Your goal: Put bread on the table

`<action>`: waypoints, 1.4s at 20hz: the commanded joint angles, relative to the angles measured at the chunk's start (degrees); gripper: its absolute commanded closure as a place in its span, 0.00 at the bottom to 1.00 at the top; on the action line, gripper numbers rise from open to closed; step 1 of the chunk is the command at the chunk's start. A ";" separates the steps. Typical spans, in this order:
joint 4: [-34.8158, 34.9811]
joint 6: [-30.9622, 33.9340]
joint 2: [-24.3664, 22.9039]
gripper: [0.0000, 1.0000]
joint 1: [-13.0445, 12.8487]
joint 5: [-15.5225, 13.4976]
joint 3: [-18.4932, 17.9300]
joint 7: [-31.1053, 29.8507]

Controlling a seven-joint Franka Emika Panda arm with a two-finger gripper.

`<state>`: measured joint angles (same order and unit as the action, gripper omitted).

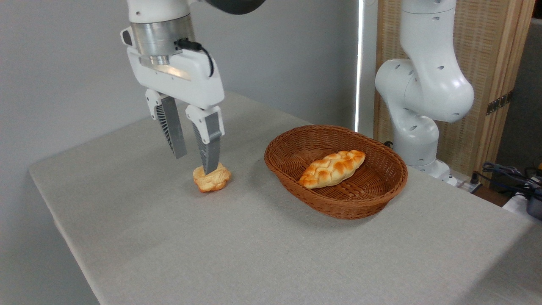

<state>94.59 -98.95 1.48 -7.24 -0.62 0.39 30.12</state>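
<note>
Above the bread (211, 178), claw (195, 164) points down, seemingly spread

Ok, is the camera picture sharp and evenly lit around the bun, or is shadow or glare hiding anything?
Fixed camera: sharp, soft even light, no glare on the bread or the hand; only faint shadows on the table, beside the bun and the wicker basket; a bright strip of light stands behind the basket.

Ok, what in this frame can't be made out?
- Bun: top middle hidden behind a gripper finger, so contact is unclear.
- Basket: near inner floor hidden by its own wall; loaf covers more.
- Arm above the wrist: cut by the top edge.
- Right-edge cables: too small to identify.
</note>
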 commanded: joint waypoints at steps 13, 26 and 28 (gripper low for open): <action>-2.83 8.86 -2.18 0.00 2.49 -3.25 -2.68 10.14; -2.83 9.13 -2.09 0.00 2.41 1.33 -2.24 12.51; -2.83 9.13 -2.09 0.00 2.41 0.80 -2.59 12.43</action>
<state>92.83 -91.17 -0.89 -4.64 -0.19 -1.73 41.68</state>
